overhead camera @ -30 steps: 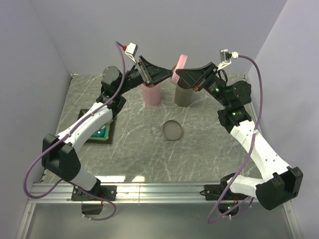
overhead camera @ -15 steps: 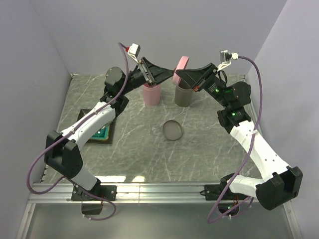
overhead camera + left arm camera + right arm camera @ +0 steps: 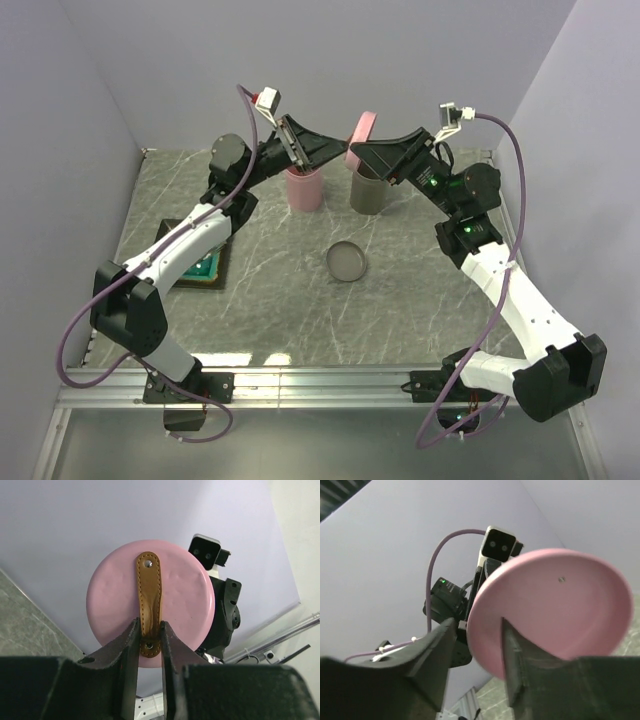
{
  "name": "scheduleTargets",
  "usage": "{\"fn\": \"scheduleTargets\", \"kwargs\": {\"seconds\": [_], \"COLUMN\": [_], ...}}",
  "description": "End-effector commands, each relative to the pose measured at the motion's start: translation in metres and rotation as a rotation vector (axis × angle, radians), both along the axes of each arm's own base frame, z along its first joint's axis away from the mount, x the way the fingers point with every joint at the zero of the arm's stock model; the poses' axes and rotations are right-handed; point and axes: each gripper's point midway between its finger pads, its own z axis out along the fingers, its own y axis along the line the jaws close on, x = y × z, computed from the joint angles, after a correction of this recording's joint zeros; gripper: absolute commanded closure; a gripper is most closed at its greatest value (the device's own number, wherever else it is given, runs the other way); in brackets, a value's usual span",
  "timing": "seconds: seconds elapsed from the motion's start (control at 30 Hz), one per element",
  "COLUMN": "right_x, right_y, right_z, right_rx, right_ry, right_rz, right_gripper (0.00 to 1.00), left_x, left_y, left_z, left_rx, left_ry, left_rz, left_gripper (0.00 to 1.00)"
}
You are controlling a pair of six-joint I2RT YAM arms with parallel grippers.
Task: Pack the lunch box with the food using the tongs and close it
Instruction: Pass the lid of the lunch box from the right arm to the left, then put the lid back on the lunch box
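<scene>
Handover in mid-air: a round pink lid (image 3: 362,126) with a brown leather strap (image 3: 149,597) hangs between both arms above the marbled grey worktop (image 3: 270,310). Below it stand a pink cylindrical pot (image 3: 304,188) and a grey cylindrical pot (image 3: 367,192), which appear to be the lunch box's tiers. The left gripper (image 3: 149,639) has its jaws narrowed tight on the strap's lower end. The right gripper (image 3: 477,627) holds its jaws parted, with the lid's rim lying loose between them. A shallow grey disc (image 3: 347,262) lies nearer the arms, and a teal square tray (image 3: 207,270) sits mostly under the left arm. The food and the tongs cannot be made out. The exchange will likely go best if the left jaws keep a firm pinch while the right arm backs straight off the rim without nudging it. Against a second ago, the left jaws have closed onto the strap, the right jaws have sprung apart, and the lid has barely moved.
</scene>
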Motion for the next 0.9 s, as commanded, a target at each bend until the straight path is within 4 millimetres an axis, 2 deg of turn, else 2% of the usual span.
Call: {"fn": "scheduleTargets", "kwargs": {"seconds": [0.0,0.13,0.17,0.2,0.23,0.27,0.37,0.4,0.43,0.47,0.5,0.53,0.57,0.6,0.63,0.67,0.7,0.73,0.83,0.87], "right_x": [0.008,0.015,0.021,0.025,0.028,0.033,0.037,0.039,0.039,0.040,0.046,0.048,0.050,0.055,0.063,0.060,0.063,0.071,0.069,0.071], "right_y": [-0.006,-0.013,-0.017,-0.019,-0.024,-0.028,-0.038,-0.043,-0.045,-0.048,-0.057,-0.063,-0.070,-0.077,-0.096,-0.099,-0.106,-0.127,-0.140,-0.151], "right_z": [-0.005,-0.011,-0.019,-0.024,-0.025,-0.037,-0.051,-0.054,-0.064,-0.067,-0.068,-0.080,-0.082,-0.083,-0.084,-0.091,-0.093,-0.099,-0.109,-0.111], "right_rx": [-0.021,-0.071,-0.094,-0.112,-0.143,-0.181,-0.281,-0.313,-0.387,-0.424,-0.476,-0.516,-0.535,-0.553,-0.563,-0.579,-0.592,-0.622,-0.656,-0.657], "right_ry": [0.012,0.015,0.045,0.055,0.038,0.073,0.066,0.059,0.048,0.042,0.016,0.057,0.061,0.059,0.068,0.094,0.110,0.149,0.186,0.199], "right_rz": [-0.041,-0.098,-0.119,-0.134,-0.167,-0.187,-0.222,-0.231,-0.227,-0.233,-0.261,-0.264,-0.266,-0.271,-0.304,-0.256,-0.251,-0.273,-0.201,-0.212], "right_gripper": [0.47,0.31,0.22,0.17,0.14,0.11,0.07,0.05,0.05,0.05,0.04,0.04,0.03,0.03,0.02,0.02,0.02,0.01,0.01,0.01], "left_x": [0.003,0.021,0.024,0.031,0.037,0.043,0.064,0.075,0.085,0.093,0.105,0.117,0.119,0.124,0.135,0.141,0.148,0.153,0.168,0.171], "left_y": [0.025,0.046,0.049,0.054,0.055,0.058,0.068,0.071,0.078,0.087,0.085,0.093,0.100,0.098,0.096,0.098,0.097,0.098,0.098,0.099], "left_z": [0.014,0.001,-0.002,-0.007,-0.016,-0.021,-0.032,-0.046,-0.032,-0.053,-0.070,-0.055,-0.073,-0.077,-0.082,-0.088,-0.112,-0.103,-0.120,-0.122], "left_rx": [0.002,0.055,0.074,0.117,0.180,0.254,0.433,0.534,0.576,0.719,0.799,0.850,0.968,1.013,1.058,1.125,1.189,1.197,1.290,1.324], "left_ry": [-0.073,-0.066,-0.066,-0.101,-0.063,-0.138,-0.158,-0.210,-0.256,-0.273,-0.271,-0.312,-0.316,-0.334,-0.347,-0.377,-0.346,-0.365,-0.398,-0.430], "left_rz": [0.058,0.132,0.145,0.184,0.206,0.249,0.348,0.380,0.447,0.470,0.476,0.549,0.532,0.523,0.519,0.527,0.491,0.510,0.478,0.466], "left_gripper": [1.00,1.00,1.00,1.00,1.00,1.00,1.00,1.00,1.00,1.00,1.00,1.00,1.00,1.00,1.00,1.00,1.00,1.00,1.00,1.00]}}
